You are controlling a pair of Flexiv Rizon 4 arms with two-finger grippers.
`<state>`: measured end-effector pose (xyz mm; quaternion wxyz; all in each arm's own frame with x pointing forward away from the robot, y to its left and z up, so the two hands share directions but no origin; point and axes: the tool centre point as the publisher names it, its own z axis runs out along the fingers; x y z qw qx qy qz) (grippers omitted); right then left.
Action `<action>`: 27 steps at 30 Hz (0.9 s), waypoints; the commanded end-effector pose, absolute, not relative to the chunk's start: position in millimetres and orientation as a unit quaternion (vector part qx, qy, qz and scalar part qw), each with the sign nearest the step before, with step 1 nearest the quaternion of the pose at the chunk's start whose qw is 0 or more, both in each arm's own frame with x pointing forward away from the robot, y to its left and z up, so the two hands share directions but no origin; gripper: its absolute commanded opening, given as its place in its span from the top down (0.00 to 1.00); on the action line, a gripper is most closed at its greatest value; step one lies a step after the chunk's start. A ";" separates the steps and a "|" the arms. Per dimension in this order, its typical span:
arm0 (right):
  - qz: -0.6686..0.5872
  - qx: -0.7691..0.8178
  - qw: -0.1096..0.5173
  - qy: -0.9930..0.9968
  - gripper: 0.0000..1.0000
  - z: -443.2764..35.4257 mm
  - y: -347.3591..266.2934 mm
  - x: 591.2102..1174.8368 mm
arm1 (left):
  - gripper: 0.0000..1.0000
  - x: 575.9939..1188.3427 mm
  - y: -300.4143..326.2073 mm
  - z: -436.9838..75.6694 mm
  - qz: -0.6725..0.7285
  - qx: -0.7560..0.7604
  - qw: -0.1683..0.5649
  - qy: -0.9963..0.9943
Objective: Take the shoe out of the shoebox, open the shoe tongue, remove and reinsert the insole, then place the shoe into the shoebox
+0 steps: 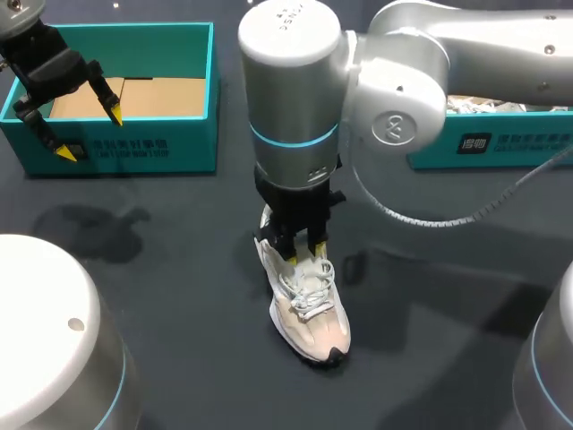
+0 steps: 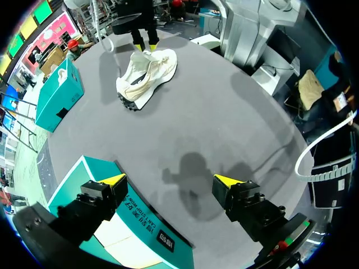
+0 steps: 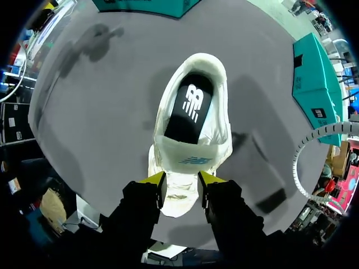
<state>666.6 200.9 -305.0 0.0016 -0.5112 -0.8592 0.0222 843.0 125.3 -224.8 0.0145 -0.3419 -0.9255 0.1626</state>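
A white sneaker [image 1: 309, 309] stands on the dark table, toe toward the near edge. My right gripper [image 1: 304, 255] comes down from above and is shut on the shoe tongue [image 3: 182, 193]; both yellow tips press it from two sides. Inside the sneaker [image 3: 193, 123] a black insole [image 3: 190, 106] with a white logo shows. The open teal shoebox [image 1: 134, 148] sits at the far left with a cardboard bottom. My left gripper [image 1: 89, 133] hangs open over its front wall, holding nothing. In the left wrist view, the left gripper [image 2: 171, 180] straddles the shoebox's edge [image 2: 140, 224], with the sneaker [image 2: 147, 70] far ahead.
A second teal box [image 1: 501, 143] holding white paper stands at the far right. A grey cable [image 1: 448, 219] from my right arm droops over the table to the right of the shoe.
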 end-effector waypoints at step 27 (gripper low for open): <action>0.008 -0.523 0.030 -0.852 0.65 -350.3 209.8 688.0 | 0.00 843.0 125.5 -224.4 0.161 -0.342 0.015 -0.926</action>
